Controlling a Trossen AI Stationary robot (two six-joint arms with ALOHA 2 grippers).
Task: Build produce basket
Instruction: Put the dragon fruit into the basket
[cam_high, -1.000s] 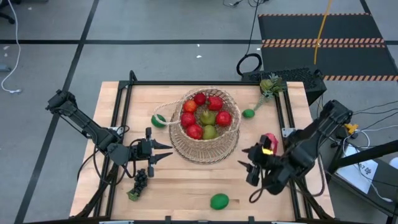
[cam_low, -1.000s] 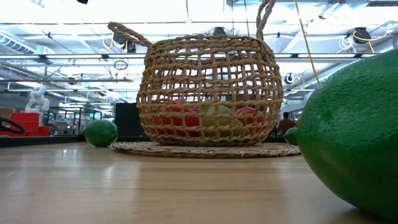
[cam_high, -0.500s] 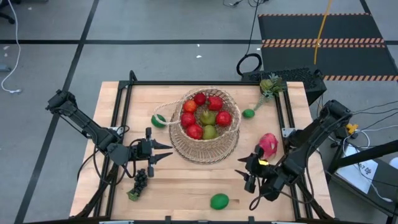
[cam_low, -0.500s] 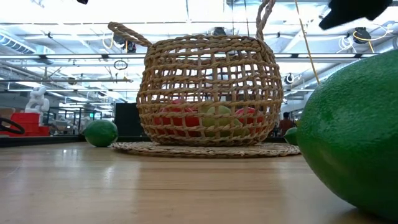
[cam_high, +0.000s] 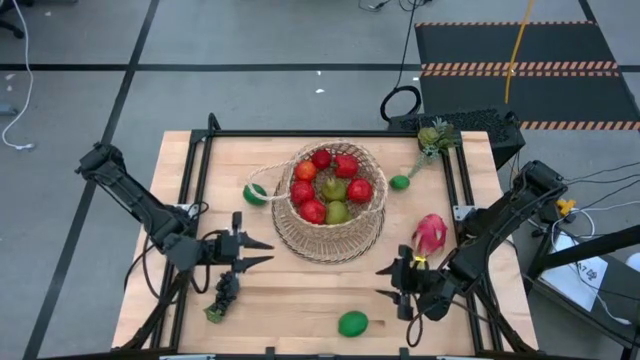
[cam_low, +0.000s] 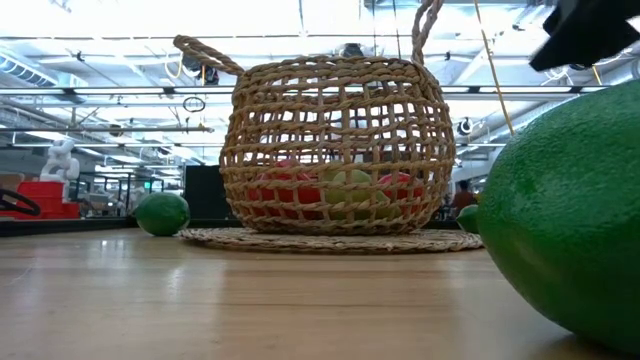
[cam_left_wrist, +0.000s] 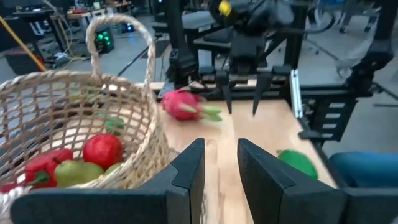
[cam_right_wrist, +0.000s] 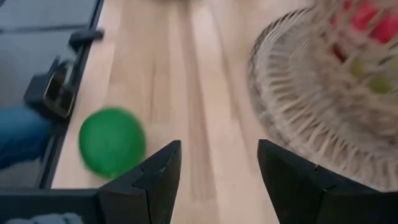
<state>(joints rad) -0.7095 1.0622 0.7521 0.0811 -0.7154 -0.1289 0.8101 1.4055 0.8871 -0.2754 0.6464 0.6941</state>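
Nearest, lime: a green lime (cam_high: 352, 323) lies on the table (cam_high: 300, 305), at the near edge, well in front of the basket (cam_high: 330, 235); it also fills the side of the low view (cam_low: 570, 220).
Grapes: a dark bunch of grapes (cam_high: 226, 290) lies in front of the basket, toward the left arm's side.
Right gripper: the right gripper (cam_high: 392, 285) hovers over bare wood between the near lime and the basket, fingers spread apart with nothing between them (cam_right_wrist: 211, 168).
Left gripper: the left gripper (cam_high: 262, 252) sits just beside the basket's left flank, above the grapes; its fingers (cam_left_wrist: 186, 168) stand a narrow gap apart and hold nothing.
Dragon fruit: a pink dragon fruit (cam_high: 430, 233) lies on the wood just right of the basket, apart from both grippers.
Basket: the woven basket stands mid-table, holding red round fruits (cam_high: 360, 189) and green pears (cam_high: 336, 211).
Second lime: another green fruit (cam_high: 256, 194) lies on the table left of the basket.
Small lime: a little lime (cam_high: 399, 182) lies right of the basket, toward the far side.
Farthest, plant piece: a leafy green item (cam_high: 433, 136) rests at the table's far right corner, well beyond the basket.
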